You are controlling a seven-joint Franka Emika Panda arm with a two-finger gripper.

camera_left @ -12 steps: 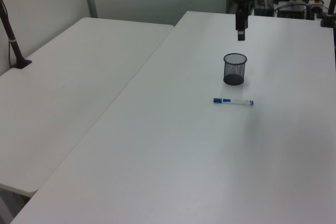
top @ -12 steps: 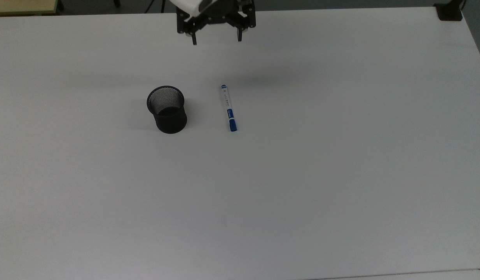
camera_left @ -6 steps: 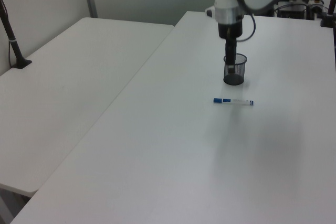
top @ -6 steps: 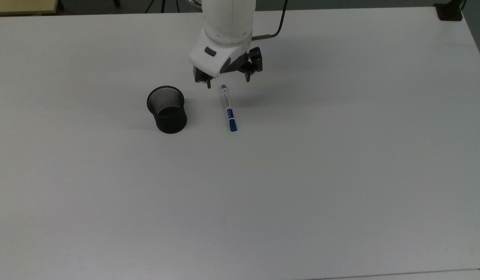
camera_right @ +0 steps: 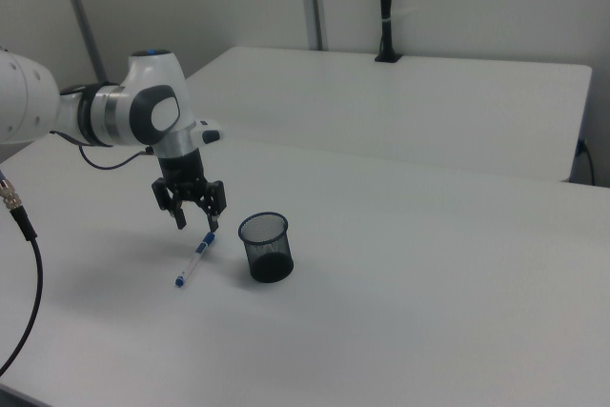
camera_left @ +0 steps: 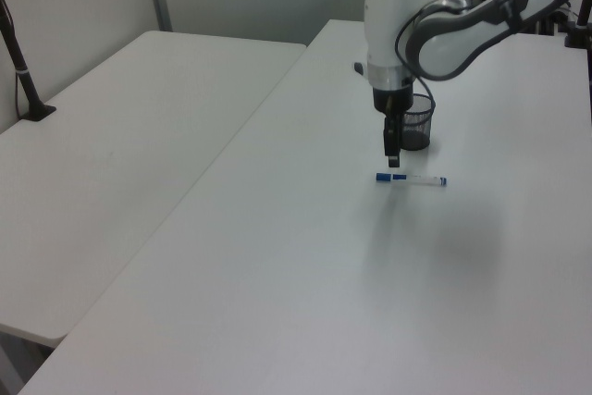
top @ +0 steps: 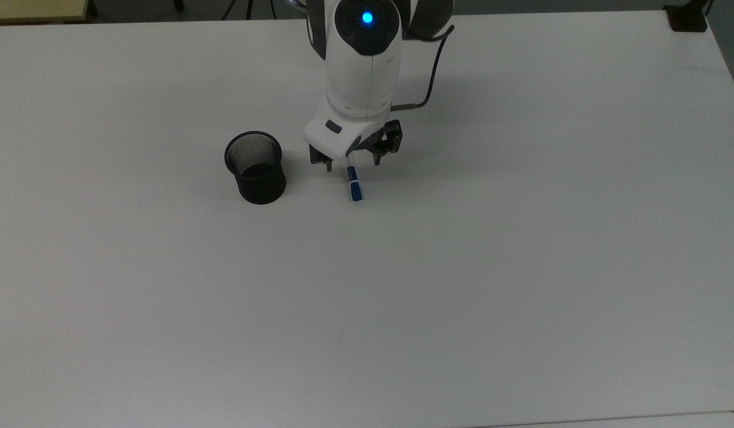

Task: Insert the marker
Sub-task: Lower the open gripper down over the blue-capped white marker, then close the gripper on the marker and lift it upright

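The marker (top: pixel 354 185) lies flat on the white table (top: pixel 462 297), its blue cap toward the top view's bottom; the arm covers its far half there. It shows whole in the left view (camera_left: pixel 412 178) and the right view (camera_right: pixel 193 261). My gripper (top: pixel 353 165) hangs open just above the marker's barrel, one finger on each side, with nothing held (camera_left: pixel 392 159) (camera_right: pixel 196 226). The black mesh cup (top: pixel 255 167) stands upright to the top view's left of the marker, a short gap away (camera_left: pixel 421 124) (camera_right: pixel 265 247).
A second white table (camera_left: pixel 111 136) adjoins this one on the left view's left, with a black clamped post (camera_left: pixel 23 71) at its edge. A black clamp (top: pixel 687 18) sits at the table's far right corner in the top view.
The arm has come down from the table's far edge toward the top view's bottom, and now hovers over the marker. Its fingers stayed open. Marker and cup have not moved.
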